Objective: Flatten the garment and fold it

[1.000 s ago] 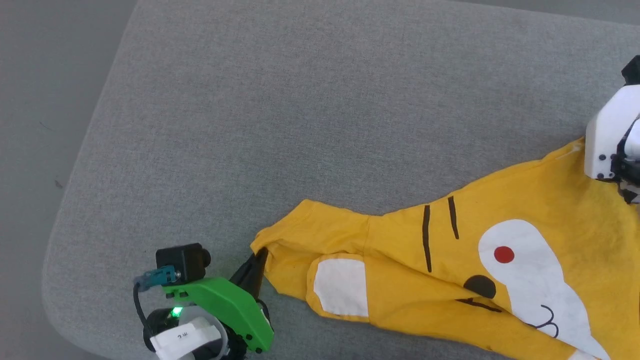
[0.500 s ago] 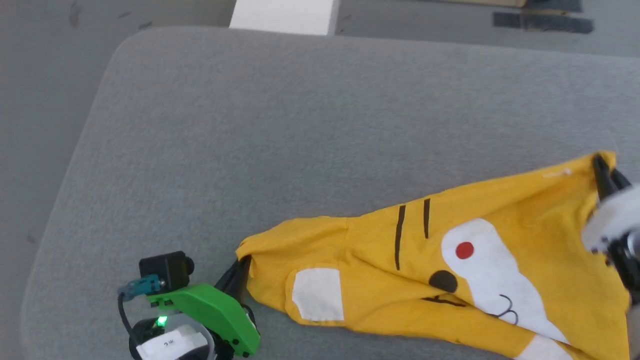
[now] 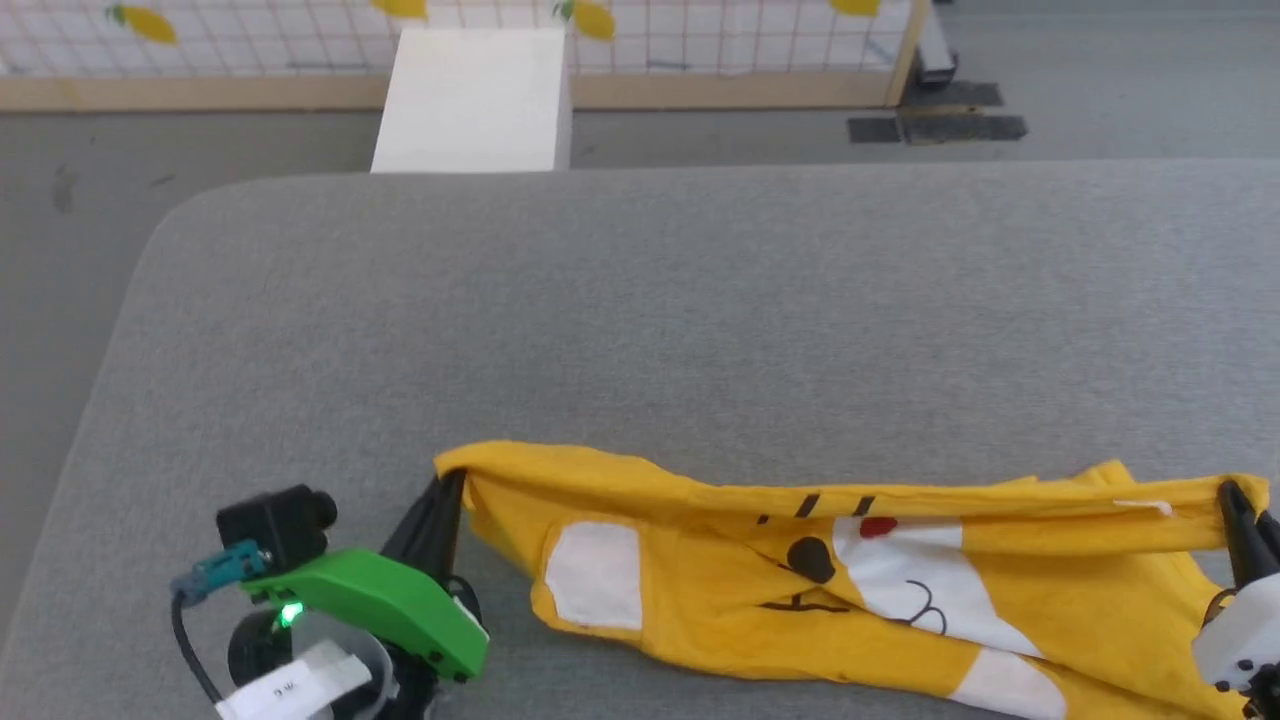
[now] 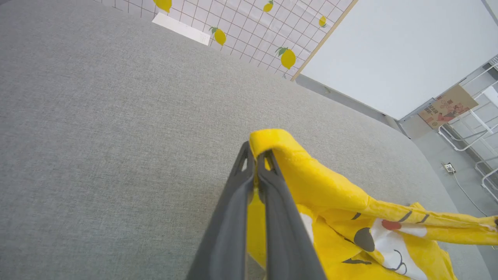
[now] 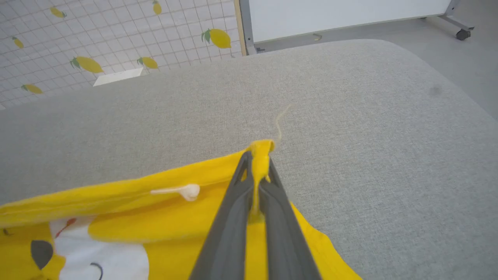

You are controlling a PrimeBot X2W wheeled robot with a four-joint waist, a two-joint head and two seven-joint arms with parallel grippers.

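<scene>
The garment (image 3: 800, 560), a mustard-yellow T-shirt with a cartoon face print, hangs stretched between both grippers over the grey cushioned surface (image 3: 640, 300). My left gripper (image 3: 452, 482) is shut on its left corner, which folds over the fingertips in the left wrist view (image 4: 257, 153). My right gripper (image 3: 1232, 495) is shut on the right corner, with yellow cloth (image 5: 116, 202) pinched between the fingers (image 5: 256, 163). The upper edge is taut and lifted; the lower part sags in folds onto the surface. The face print (image 3: 880, 560) is crumpled.
A white box (image 3: 470, 100) stands on the floor beyond the far edge of the surface. Behind it runs a grid-patterned wall with lemons (image 3: 250, 30). Bare grey surface stretches ahead of the garment. A loose yellow thread (image 5: 281, 120) lies just past the right corner.
The head camera has tilted up, showing the far floor and wall. My right gripper closed on the garment's right corner, and both grippers lifted its upper edge taut between them.
</scene>
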